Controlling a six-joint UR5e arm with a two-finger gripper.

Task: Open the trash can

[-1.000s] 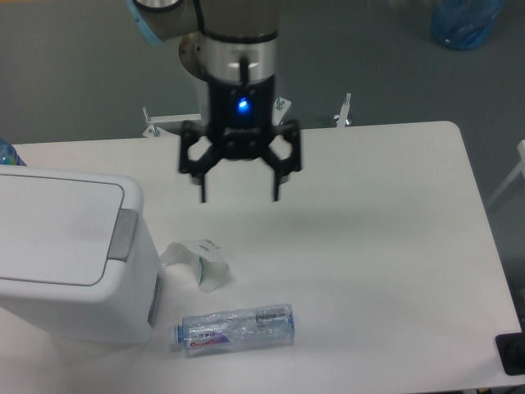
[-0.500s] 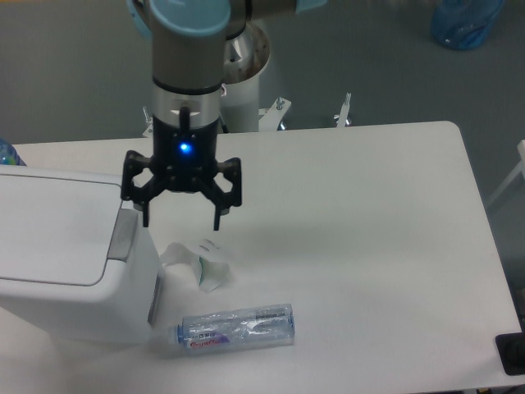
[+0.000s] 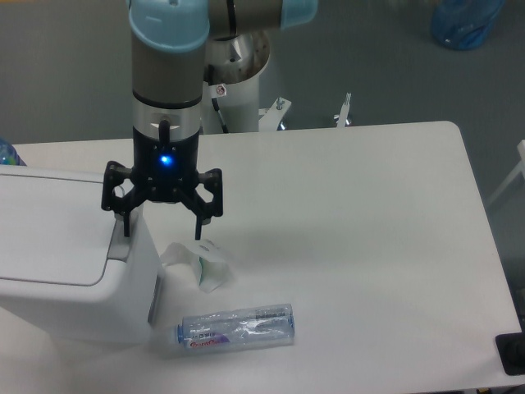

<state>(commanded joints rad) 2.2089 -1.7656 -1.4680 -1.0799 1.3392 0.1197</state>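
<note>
Trash can [image 3: 66,254] lid shut; spread end effector [image 3: 162,232] above its tab.

White table [image 3: 369,246], crushed clear plastic bottle [image 3: 235,327] lying on its side near the table's front edge, crumpled white paper cup [image 3: 201,261] just behind the bottle, blue bag [image 3: 466,22] on the floor beyond the table's far right corner

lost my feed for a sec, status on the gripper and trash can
Gripper open, empty, one finger over the grey push tab. Trash can lid shut. Crumpled paper cup and crushed bottle beside it, not blocking.
</note>
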